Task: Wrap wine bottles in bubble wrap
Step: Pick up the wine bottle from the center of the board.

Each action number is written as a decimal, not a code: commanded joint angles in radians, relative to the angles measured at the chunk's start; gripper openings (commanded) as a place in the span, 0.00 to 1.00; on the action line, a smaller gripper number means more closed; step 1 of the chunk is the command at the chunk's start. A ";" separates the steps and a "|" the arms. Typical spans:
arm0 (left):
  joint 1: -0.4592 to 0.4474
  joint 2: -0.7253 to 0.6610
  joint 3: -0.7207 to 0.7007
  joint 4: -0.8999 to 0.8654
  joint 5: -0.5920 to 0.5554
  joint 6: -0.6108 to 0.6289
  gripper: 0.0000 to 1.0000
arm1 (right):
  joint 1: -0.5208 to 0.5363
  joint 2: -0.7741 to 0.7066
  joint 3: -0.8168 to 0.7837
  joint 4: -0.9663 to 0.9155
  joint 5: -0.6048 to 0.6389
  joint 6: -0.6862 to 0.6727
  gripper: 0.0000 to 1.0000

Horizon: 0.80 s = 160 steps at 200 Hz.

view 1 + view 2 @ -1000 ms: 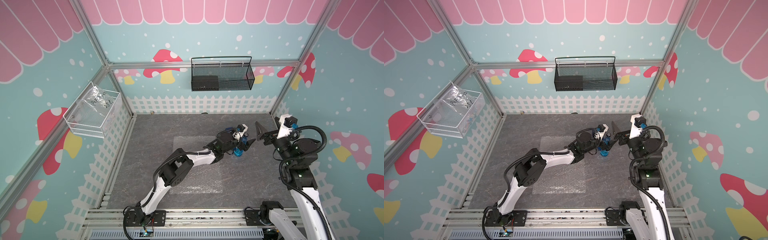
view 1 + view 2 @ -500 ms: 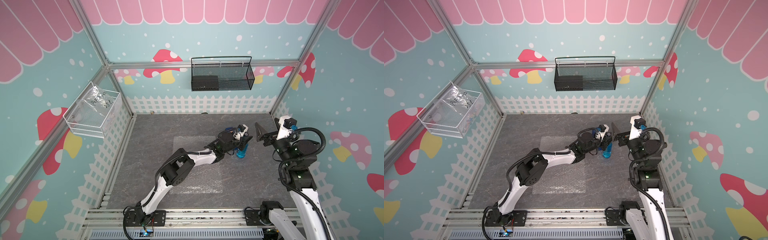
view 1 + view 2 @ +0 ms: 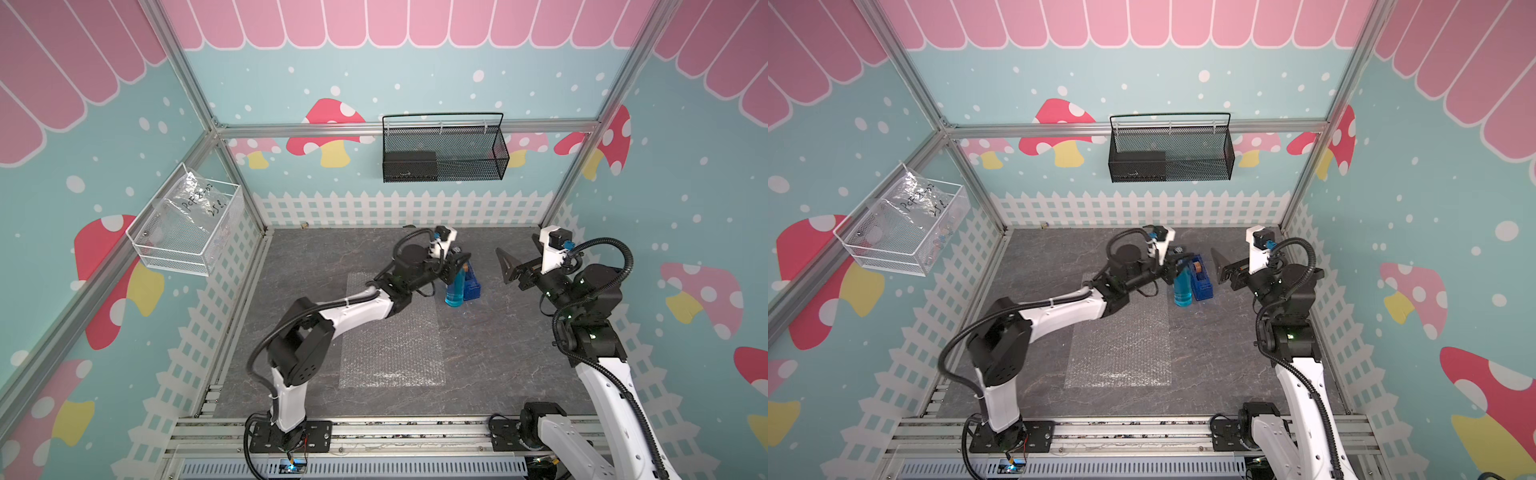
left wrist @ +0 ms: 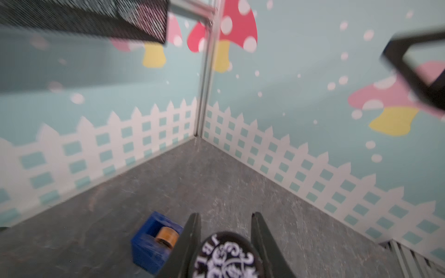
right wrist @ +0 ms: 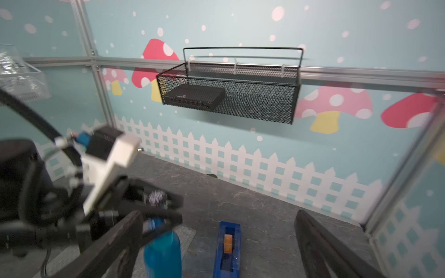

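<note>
In a top view, my left gripper (image 3: 456,266) is clamped on the bottle (image 3: 454,293) at its neck, holding it upright just beside the wrap (image 3: 392,340), likely for carrying over. Left wrist: fingers (image 4: 190,243) flank the cap (image 4: 224,255). Right wrist: my right gripper (image 5: 218,214) gapes wide, empty, standing clear.

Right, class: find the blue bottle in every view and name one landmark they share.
Top view: bottle by the far corner of the bubble wrap.
Top view: same place.
Left wrist: only its cap, between the fingers.
Right wrist: body, beside the tape dispenser.
Shared landmark: tape dispenser.
</note>
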 commanded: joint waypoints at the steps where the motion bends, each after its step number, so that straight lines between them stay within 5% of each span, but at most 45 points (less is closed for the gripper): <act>1: 0.043 -0.208 -0.025 0.017 0.027 -0.014 0.05 | 0.112 0.054 -0.004 0.011 -0.201 -0.057 1.00; 25: 0.054 -0.356 -0.092 -0.129 -0.004 0.072 0.04 | 0.357 0.111 -0.005 -0.041 -0.003 -0.196 1.00; 45: 0.053 -0.451 -0.129 -0.228 -0.050 0.141 0.04 | 0.400 0.166 -0.012 0.030 -0.083 -0.169 1.00; 68: 0.053 -0.528 -0.158 -0.302 -0.104 0.150 0.03 | 0.480 0.210 0.002 0.090 -0.033 -0.187 1.00; 160: 0.053 -0.626 -0.239 -0.264 -0.077 0.067 0.02 | 0.586 0.371 0.044 0.187 -0.105 -0.211 1.00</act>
